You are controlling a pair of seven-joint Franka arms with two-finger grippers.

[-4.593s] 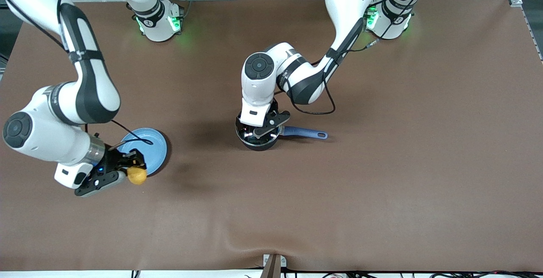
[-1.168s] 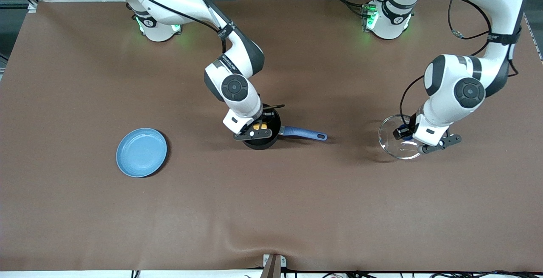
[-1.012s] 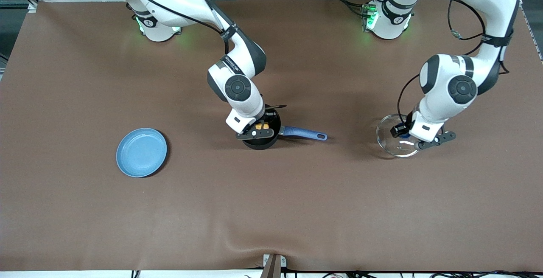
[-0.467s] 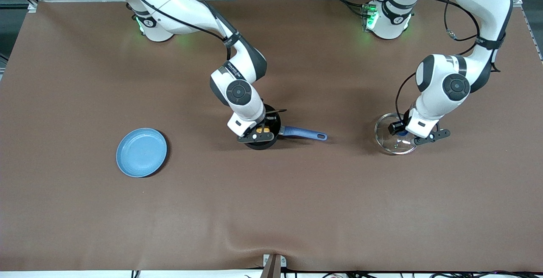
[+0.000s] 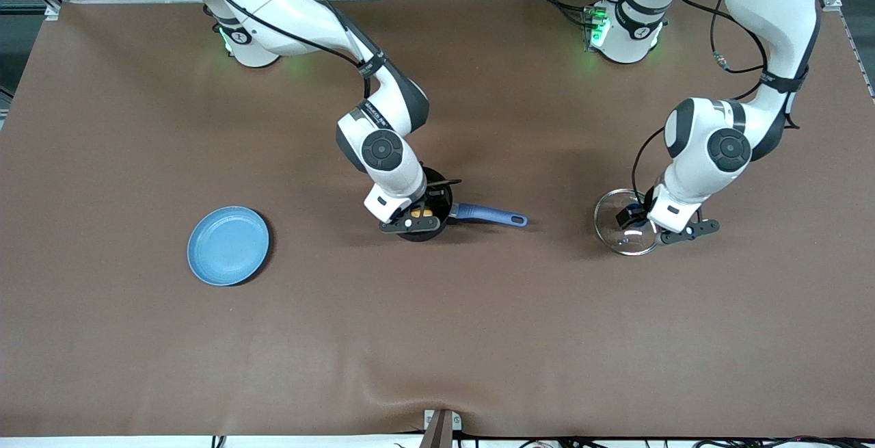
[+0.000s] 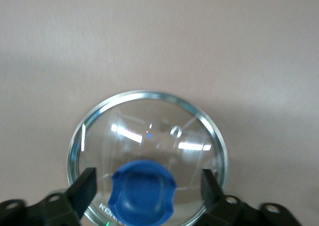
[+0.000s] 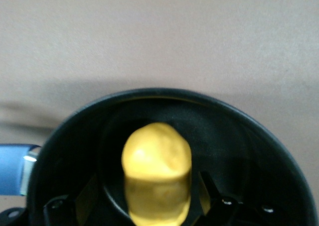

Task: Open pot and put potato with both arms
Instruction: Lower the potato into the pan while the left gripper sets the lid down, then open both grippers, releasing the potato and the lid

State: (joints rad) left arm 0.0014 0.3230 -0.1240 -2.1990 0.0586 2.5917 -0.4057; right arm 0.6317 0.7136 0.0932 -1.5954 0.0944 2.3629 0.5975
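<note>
right gripper (image 5: 418, 214) is down in the open pot (image 5: 437, 196) mid-table, fingers spread wide on either side of the potato (image 7: 157, 169), which sits inside the pot, clear of both pads. left gripper (image 5: 646, 221) is low over the glass lid (image 5: 612, 226) toward the left arm's end of the table, fingers apart either side of its blue knob (image 6: 143, 193), not clamped. blue plate (image 5: 228, 245) sits toward the right arm's end.

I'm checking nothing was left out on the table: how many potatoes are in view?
1. The potato is inside the black pot, between the right gripper's open fingers. None is on the blue plate; the gripper could hide more in the pot.
</note>
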